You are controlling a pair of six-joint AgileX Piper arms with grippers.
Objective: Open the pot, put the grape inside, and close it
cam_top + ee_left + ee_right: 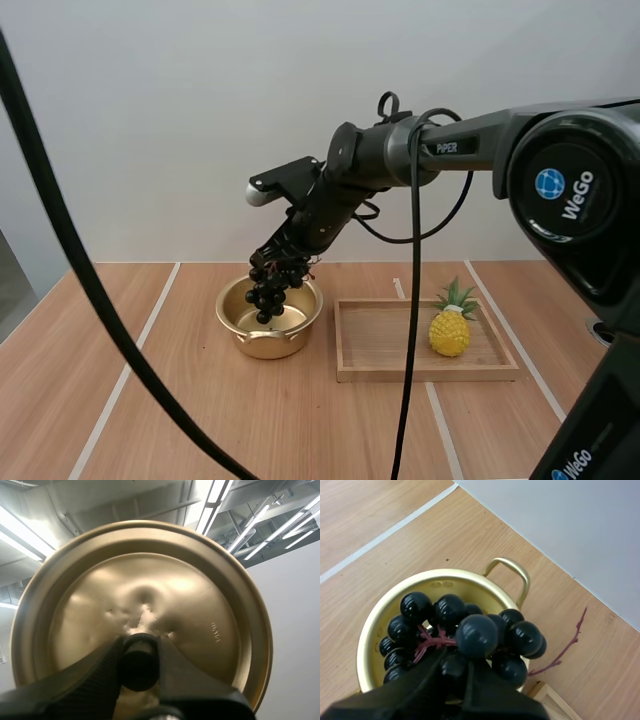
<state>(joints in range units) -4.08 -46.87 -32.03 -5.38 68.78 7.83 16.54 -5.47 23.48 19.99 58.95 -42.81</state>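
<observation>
An open gold pot (268, 322) sits on the table left of the wooden tray. My right gripper (284, 256) hangs just above it, shut on a bunch of dark grapes (272, 286) that dangles into the pot's mouth. In the right wrist view the grapes (470, 630) are pinched at my fingertips (455, 672) directly over the pot (375, 630). In the left wrist view my left gripper (139, 662) is shut on the black knob (138, 661) of the gold lid (145, 590), held up away from the table.
A wooden tray (380, 345) lies right of the pot with a yellow toy pineapple (450, 325) on it. A purple stem (567, 645) of the held grape bunch sticks out over the table beside the pot. White lines run along the wooden tabletop.
</observation>
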